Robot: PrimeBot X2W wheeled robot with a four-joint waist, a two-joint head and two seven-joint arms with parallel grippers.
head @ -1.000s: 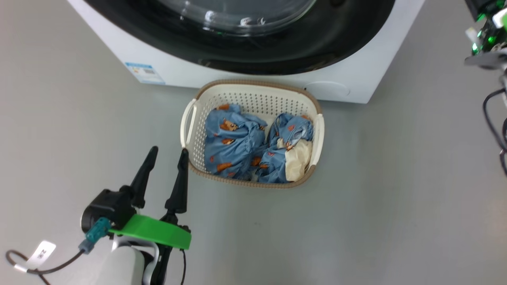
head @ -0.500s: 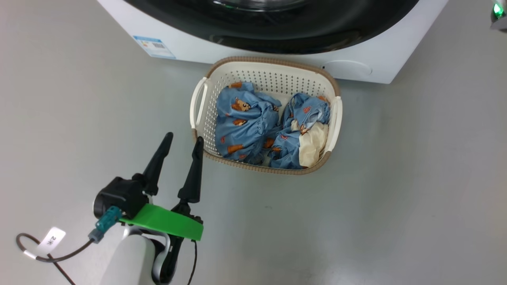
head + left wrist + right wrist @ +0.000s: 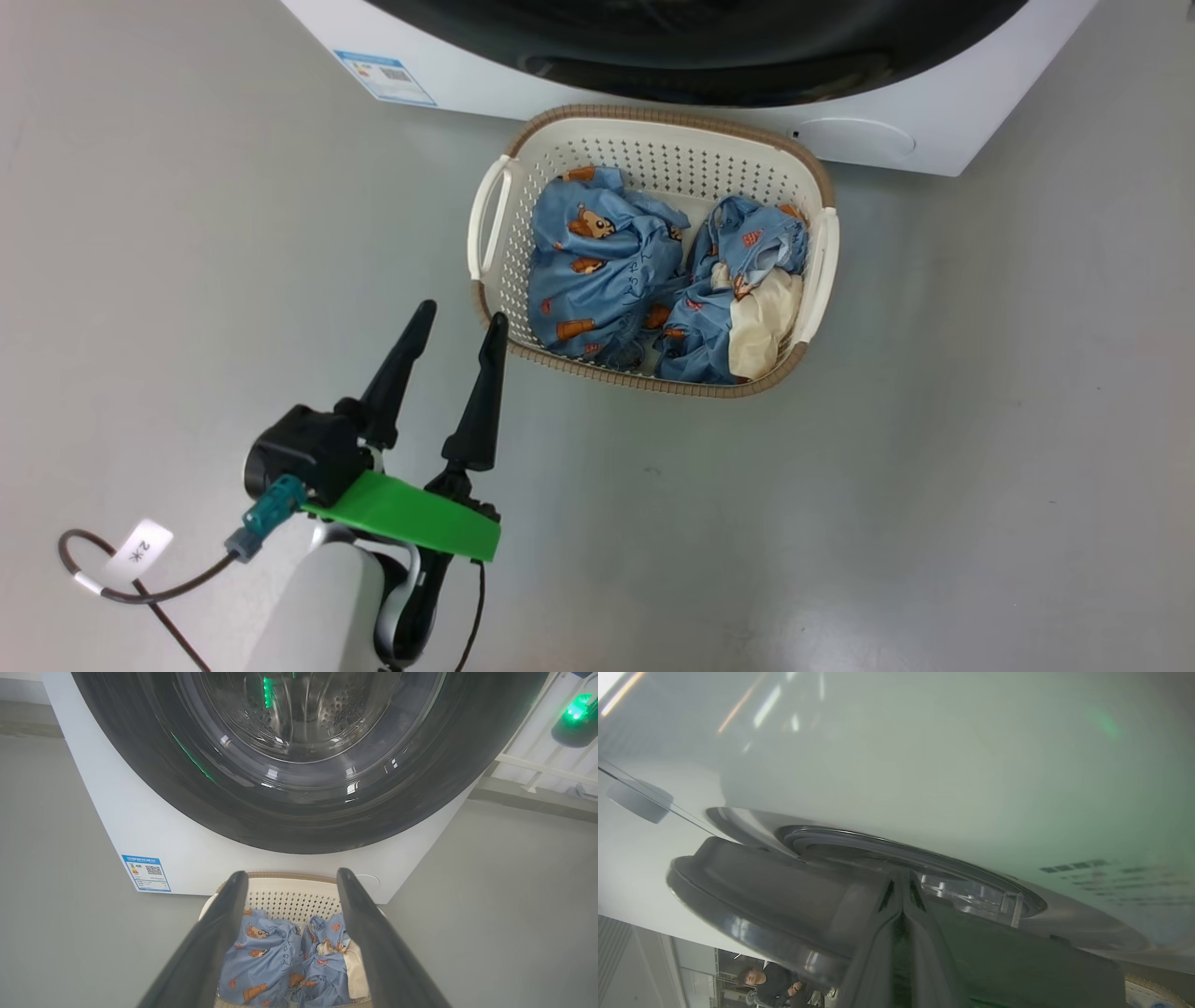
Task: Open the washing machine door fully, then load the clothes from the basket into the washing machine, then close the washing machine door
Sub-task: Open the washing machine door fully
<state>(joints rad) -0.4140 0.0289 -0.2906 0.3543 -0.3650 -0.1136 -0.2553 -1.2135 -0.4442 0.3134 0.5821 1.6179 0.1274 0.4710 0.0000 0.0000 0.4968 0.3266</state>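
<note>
Now the head camera swings and the right claw shifts: basket (image 3: pixel 653 114) and machine (image 3: pixel 485 65) sit higher and further right in its view, unmoved on the floor (image 3: pixel 934 467)
So loading has not begun: left claw (image 3: pixel 462 313), fingers apart and empty, hangs just beside the basket's near left corner; right claw (image 3: pixel 902 882), fingers together, is at the door (image 3: pixel 752 896) rim, the door seemingly not fully open. Count: one machine, one door, one basket, clothes (image 3: pixel 709 308) in it as two blue bundles (image 3: pixel 597 271) and one cream piece (image 3: pixel 761 327)
</note>
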